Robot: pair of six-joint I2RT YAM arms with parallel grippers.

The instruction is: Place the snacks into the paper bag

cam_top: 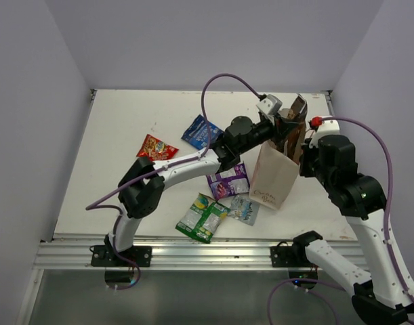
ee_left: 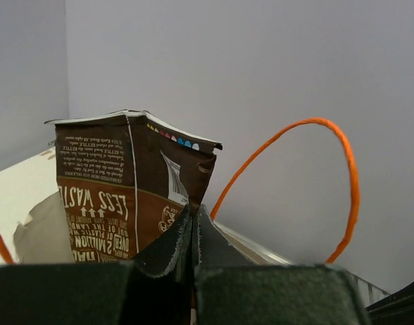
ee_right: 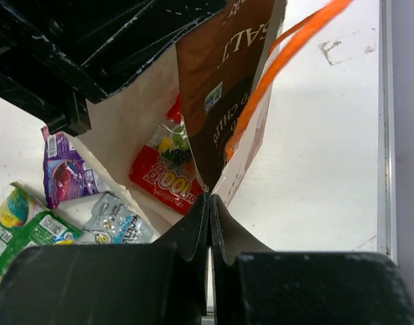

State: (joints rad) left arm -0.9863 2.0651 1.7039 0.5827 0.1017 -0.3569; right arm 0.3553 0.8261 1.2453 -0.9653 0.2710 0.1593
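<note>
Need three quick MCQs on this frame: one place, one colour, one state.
1. Where is the large brown snack packet?
A) behind the left arm's base
B) at the white paper bag's mouth
C) under the right arm
2. Colour of the shiny packet already inside the bag?
A) red
B) blue
C) green
3. The right pincer is:
A) wide open
B) out of view
C) shut beside the bag's rim
Key: B, the left pincer holds it there; A, the right wrist view shows red foil inside; C, its fingers are closed on nothing beside the paper edge.

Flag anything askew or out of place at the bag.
The brown packet sticks up out of the mouth of the paper bag, pinched by the left gripper, not yet dropped in. The right gripper is shut on nothing beside the bag's rim. Nothing looks spilled.
</note>
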